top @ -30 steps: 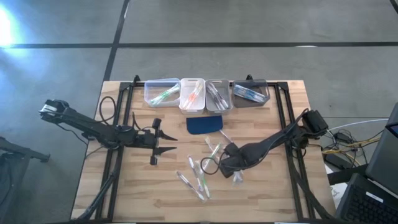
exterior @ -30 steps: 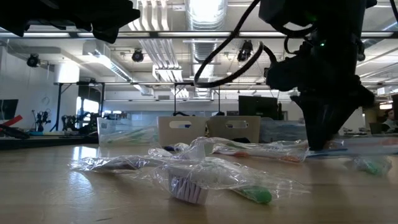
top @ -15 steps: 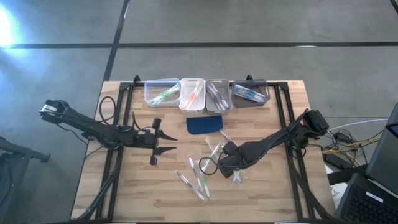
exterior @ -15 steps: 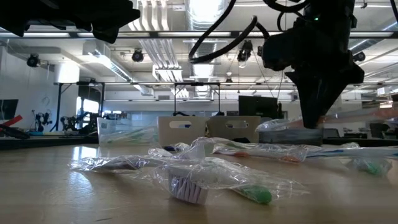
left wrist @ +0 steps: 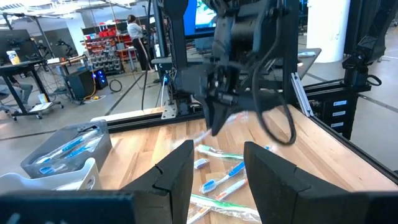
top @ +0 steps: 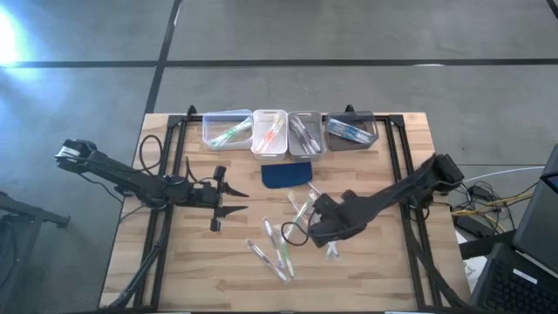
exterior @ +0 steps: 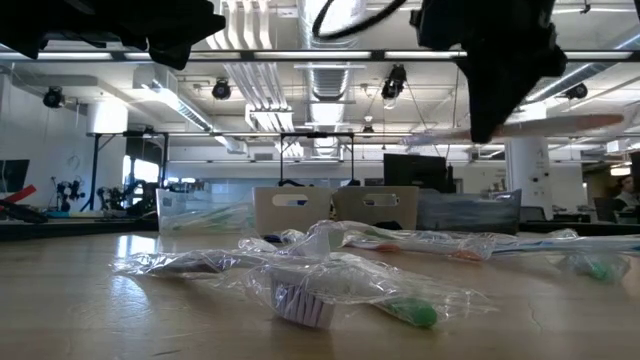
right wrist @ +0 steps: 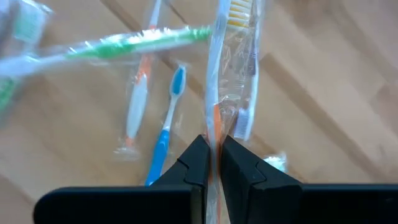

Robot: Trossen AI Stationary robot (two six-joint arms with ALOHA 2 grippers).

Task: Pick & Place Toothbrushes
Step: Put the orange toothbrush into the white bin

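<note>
My right gripper [top: 326,230] hangs above the table's middle, shut on a wrapped toothbrush with an orange handle [right wrist: 231,56]; the low view shows that brush [exterior: 560,126] well above the wood. Several other wrapped toothbrushes [top: 279,248] lie flat on the table below and beside it, among them a green one [right wrist: 124,42] and a blue one [right wrist: 165,122]. Four small bins [top: 270,133] at the far edge hold more brushes. My left gripper [top: 232,197] waits left of the middle, open, with nothing between its fingers [left wrist: 178,175]. My right gripper pinches the wrapped toothbrush by its orange handle part [right wrist: 215,127] between the two fingers [right wrist: 198,159]. The fingers come steeply from above and lie across the brush. It is lifted clear of the table and sticks out about level [exterior: 590,122], bristle head away from the fingers.
A dark blue pad [top: 286,174] lies between the bins and the loose brushes. Black frame rails [top: 171,166] run along the table's left and right sides. Bare wood [top: 375,270] lies toward the near edge.
My right gripper has risen, staying shut, and has tipped and rolled somewhat. The orange-handled toothbrush has gone up with it, from just above the table to well clear of it. The loose brushes have stayed put.
</note>
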